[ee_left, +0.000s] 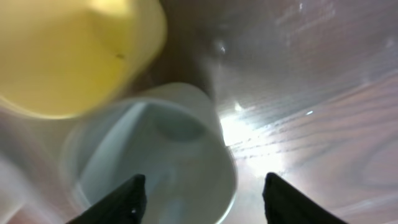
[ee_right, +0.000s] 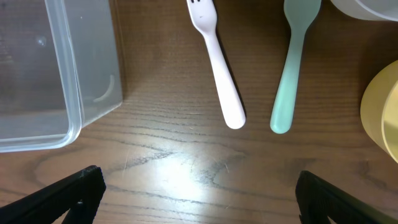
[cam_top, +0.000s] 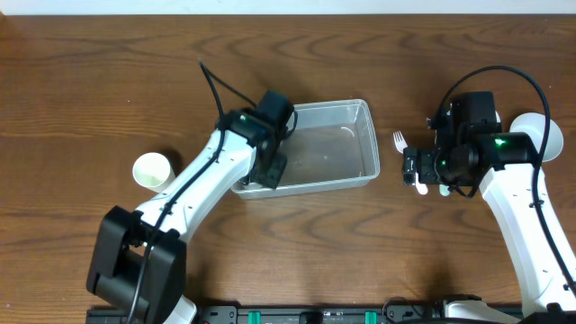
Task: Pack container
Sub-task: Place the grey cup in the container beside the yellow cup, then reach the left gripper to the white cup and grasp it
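The clear container point(cam_top: 346, 148) lies mid-table; its corner shows in the right wrist view point(ee_right: 56, 74). My left gripper point(cam_top: 268, 171) is down in its left end. In the left wrist view the fingers point(ee_left: 202, 199) are open around a pale white cup point(ee_left: 155, 149), with a yellow cup point(ee_left: 68, 50) beside it. My right gripper point(cam_top: 423, 169) is open and empty point(ee_right: 199, 199) over bare table to the right of the container. Just ahead of it lie a white fork point(ee_right: 217, 68) and a pale green spoon point(ee_right: 291, 74), side by side.
A cream cup point(cam_top: 152, 169) stands on the table at the left. A white bowl point(cam_top: 547, 135) sits at the far right. A yellow rounded object point(ee_right: 384, 112) shows at the right edge of the right wrist view.
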You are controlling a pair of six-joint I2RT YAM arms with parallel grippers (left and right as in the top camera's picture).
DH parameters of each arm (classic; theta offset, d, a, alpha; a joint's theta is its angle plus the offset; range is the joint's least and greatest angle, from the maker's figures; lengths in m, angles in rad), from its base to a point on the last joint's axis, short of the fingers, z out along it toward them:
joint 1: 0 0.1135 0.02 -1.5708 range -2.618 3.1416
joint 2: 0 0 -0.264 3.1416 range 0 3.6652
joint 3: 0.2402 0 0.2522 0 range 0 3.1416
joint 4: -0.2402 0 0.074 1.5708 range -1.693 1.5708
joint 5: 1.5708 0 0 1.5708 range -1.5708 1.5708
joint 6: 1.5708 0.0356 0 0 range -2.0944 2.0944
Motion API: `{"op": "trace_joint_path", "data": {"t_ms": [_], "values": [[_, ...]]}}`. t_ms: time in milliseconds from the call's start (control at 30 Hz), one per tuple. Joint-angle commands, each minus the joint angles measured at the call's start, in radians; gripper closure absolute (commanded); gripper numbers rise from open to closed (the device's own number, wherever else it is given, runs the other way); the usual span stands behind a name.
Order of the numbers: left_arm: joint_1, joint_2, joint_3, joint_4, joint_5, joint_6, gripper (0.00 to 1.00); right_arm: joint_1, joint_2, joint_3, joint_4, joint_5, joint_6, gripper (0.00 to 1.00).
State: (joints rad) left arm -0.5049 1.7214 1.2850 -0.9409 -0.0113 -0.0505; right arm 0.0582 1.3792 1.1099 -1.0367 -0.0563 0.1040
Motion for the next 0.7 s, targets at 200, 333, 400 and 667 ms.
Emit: {"op": "trace_joint_path", "data": {"t_ms": [200, 333, 400, 667], "values": [[0.114, -0.165, 0.359, -0.180, -0.195, -0.029, 0.29, -0.006, 0.000, 0.014, -0.001, 0.000, 0.011, 0.01], [0.298, -0.197, 0.356, -0.231, -0.115, -0.110, 0.28, -0.006, 0.000, 0.014, 0.005, 0.000, 0.011, 0.01], [0.381, -0.190, 0.331, -0.249, -0.030, -0.113, 0.28, -0.007, 0.000, 0.014, 0.006, 0.000, 0.011, 0.01], [0.561, -0.138, 0.046, -0.153, 0.039, -0.139, 0.29, -0.006, 0.000, 0.014, 0.011, 0.000, 0.011, 0.01]]}}
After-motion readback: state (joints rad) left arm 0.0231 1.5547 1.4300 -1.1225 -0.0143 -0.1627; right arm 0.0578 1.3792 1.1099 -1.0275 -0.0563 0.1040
